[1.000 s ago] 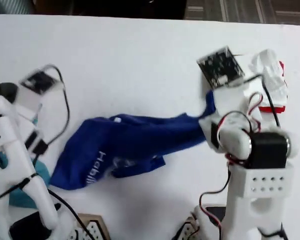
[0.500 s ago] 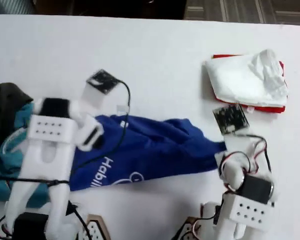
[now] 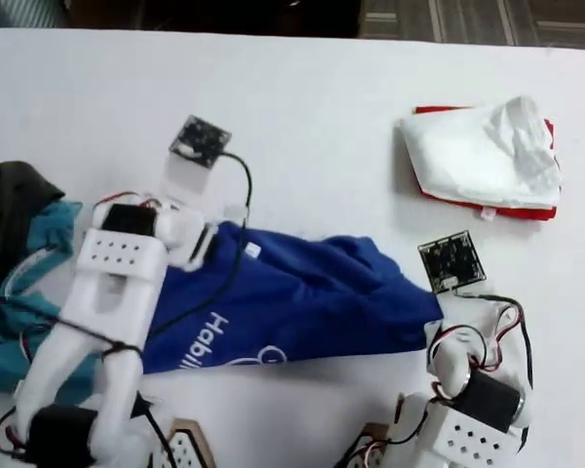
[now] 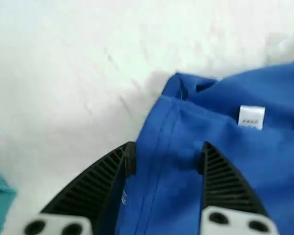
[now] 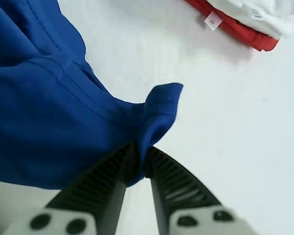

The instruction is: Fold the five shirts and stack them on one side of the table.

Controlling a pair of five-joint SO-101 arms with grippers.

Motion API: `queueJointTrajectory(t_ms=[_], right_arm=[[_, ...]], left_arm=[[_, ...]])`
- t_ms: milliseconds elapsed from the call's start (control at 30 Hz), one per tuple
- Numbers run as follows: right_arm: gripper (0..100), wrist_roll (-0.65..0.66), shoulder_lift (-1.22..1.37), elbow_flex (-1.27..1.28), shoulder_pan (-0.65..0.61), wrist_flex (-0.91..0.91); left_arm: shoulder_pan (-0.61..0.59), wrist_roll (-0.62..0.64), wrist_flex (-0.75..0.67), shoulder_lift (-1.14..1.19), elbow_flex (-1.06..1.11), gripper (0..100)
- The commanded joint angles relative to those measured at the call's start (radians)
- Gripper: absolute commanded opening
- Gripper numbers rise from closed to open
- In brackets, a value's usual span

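Note:
A blue shirt (image 3: 302, 297) lies crumpled and stretched across the near middle of the table. My left gripper (image 3: 226, 232) is at its hem end. In the left wrist view the gripper (image 4: 167, 157) is open, its fingers straddling the hemmed edge of the blue shirt (image 4: 225, 161) near a white label (image 4: 251, 117). My right gripper (image 3: 435, 317) is at the shirt's other end, right of the table's middle. In the right wrist view the right gripper (image 5: 139, 159) is shut on a bunched corner of the blue shirt (image 5: 39, 117).
A folded white shirt (image 3: 473, 151) rests on a folded red shirt (image 3: 517, 209) at the back right; the red edge (image 5: 235, 30) shows in the right wrist view. A black shirt (image 3: 10, 200) and a teal shirt (image 3: 24, 292) lie heaped at the left edge.
My right gripper has drawn the blue shirt's end back from beside the white stack toward the front edge. My left arm has swung in from the left to the hem end.

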Motion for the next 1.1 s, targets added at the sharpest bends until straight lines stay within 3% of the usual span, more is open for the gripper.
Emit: queueJointTrajectory(t_ms=[0, 400, 600, 700, 833, 1067], right_arm=[[1.9, 0.008, -0.013, -0.006, -0.007, 0.002], [1.9, 0.003, -0.012, -0.006, -0.007, -0.002], [1.9, 0.003, -0.012, -0.006, -0.007, -0.002], [1.9, 0.002, -0.012, -0.006, -0.007, -0.001], [1.9, 0.002, -0.013, -0.006, -0.007, 0.002], [1.9, 0.002, -0.016, -0.006, -0.007, 0.002]], left_arm=[[0.005, -0.041, 0.037, 0.032, 0.013, 23], [0.003, -0.183, 0.374, 0.034, 0.031, 23], [-0.015, -0.175, 0.539, 0.034, -0.213, 23], [-0.049, -0.097, 0.532, 0.041, -0.352, 23], [-0.044, 0.069, 0.459, 0.044, -0.364, 23], [-0.018, 0.087, 0.282, 0.149, -0.254, 23]])
